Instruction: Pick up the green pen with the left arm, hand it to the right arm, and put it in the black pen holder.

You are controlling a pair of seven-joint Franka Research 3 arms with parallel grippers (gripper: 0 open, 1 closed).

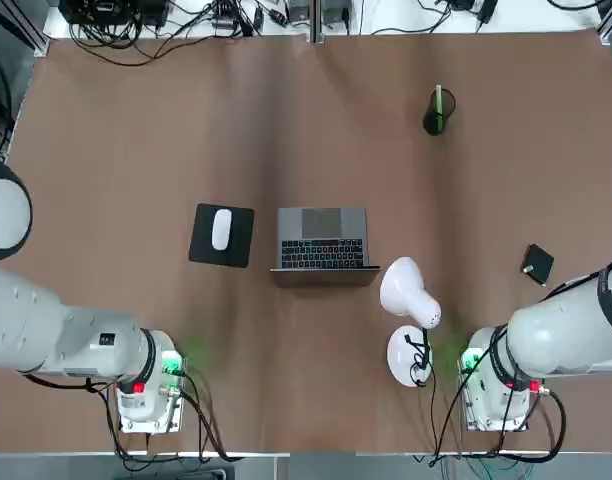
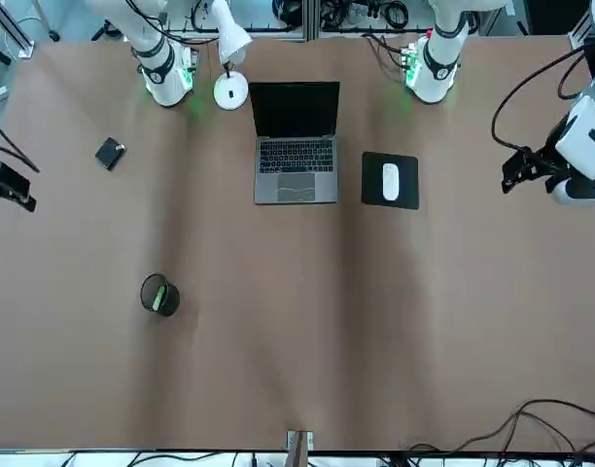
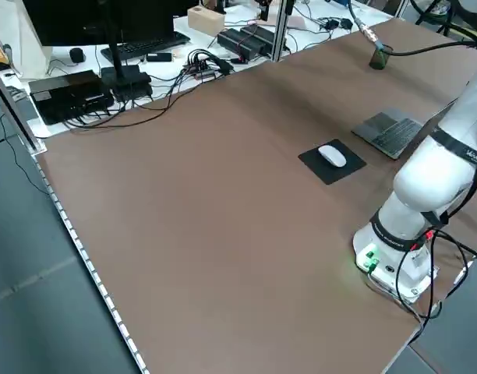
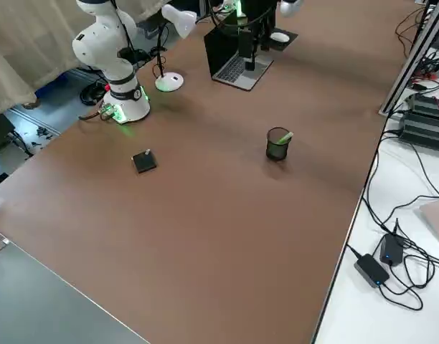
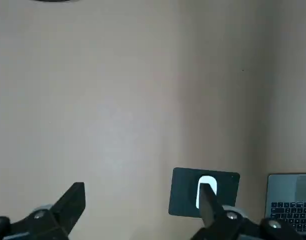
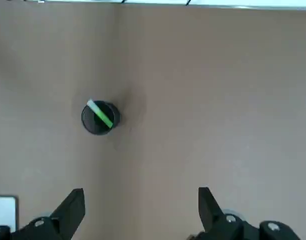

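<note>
Green pen [image 1: 438, 102] sits inside the black pen holder [image 1: 436, 118], leaning on the rim with its upper end sticking out. On the top view the holder is at about 1 o'clock from the laptop [image 1: 323, 240], well apart from it, on the far right part of the table [image 1: 286, 130].

My left pincer [image 5: 143, 212] is above the table, left of the mouse pad, high up, fingers [image 5: 73, 200] spread apart and holding nothing. Its wrist camera looks down on the mouse [image 5: 205, 190] and mouse pad [image 5: 185, 197], with the laptop corner just beside.

My right pincer [image 6: 141, 210] is above the right part of the table, fingers [image 6: 73, 207] apart too, nothing between them. Its wrist camera sees the holder with the pen in it, well apart from the fingers.

Rest of the table: lamp [image 1: 410, 300] at 4 o'clock from the laptop, small black box [image 1: 537, 264] at 3 o'clock, near the right edge.
</note>
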